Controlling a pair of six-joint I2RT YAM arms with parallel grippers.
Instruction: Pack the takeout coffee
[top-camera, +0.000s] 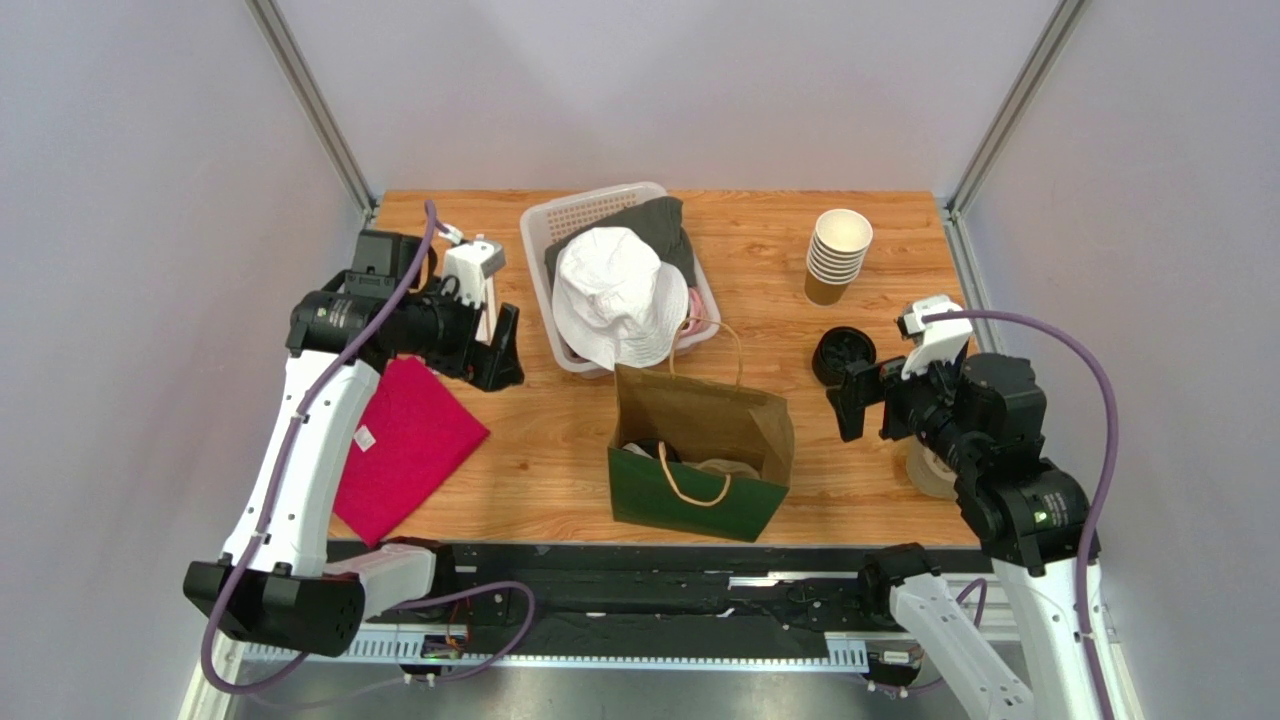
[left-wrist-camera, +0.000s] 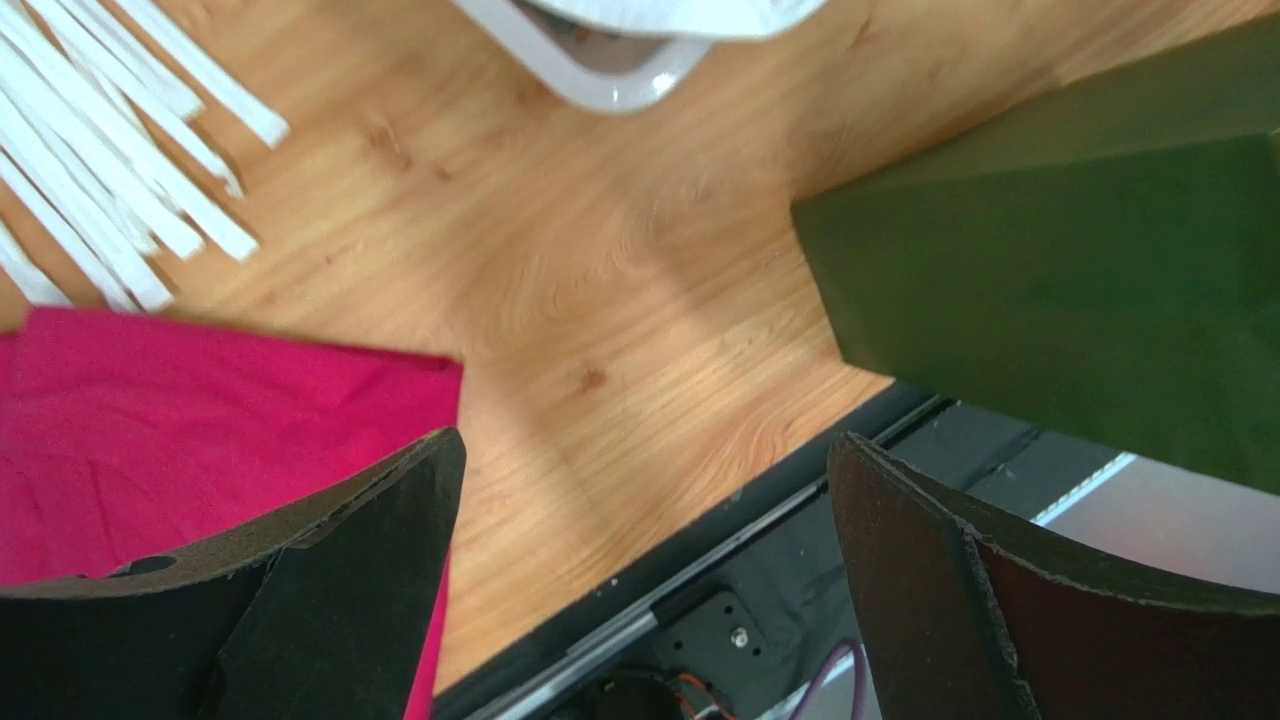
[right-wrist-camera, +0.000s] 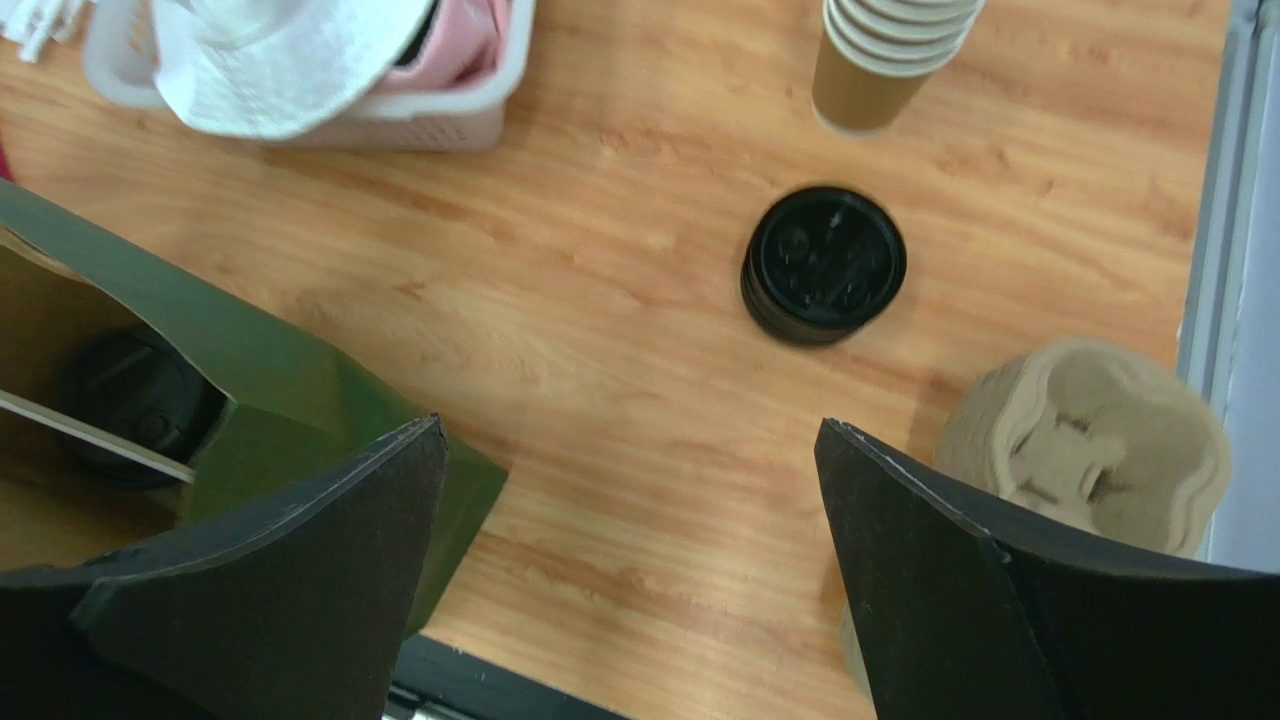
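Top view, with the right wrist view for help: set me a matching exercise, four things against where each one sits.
Things:
1 white hat
2 pink cloth
3 stack of cups
4 takeout coffee

Places:
A inside the green bag
B flat on the table, left side
C in the basket
D standing at the far right of the table

Pairs: 1-C, 2-B, 3-D, 4-A

Wooden table (top-camera: 781, 270), white basket (top-camera: 535, 248) at the back, lidless cup stack (top-camera: 837, 255) and black lid pile (top-camera: 842, 356) to the right — green paper bag (top-camera: 694, 503) standing front centre, magenta cloth (top-camera: 406, 443) at left, pulp carriers (right-wrist-camera: 1085, 443) far right.
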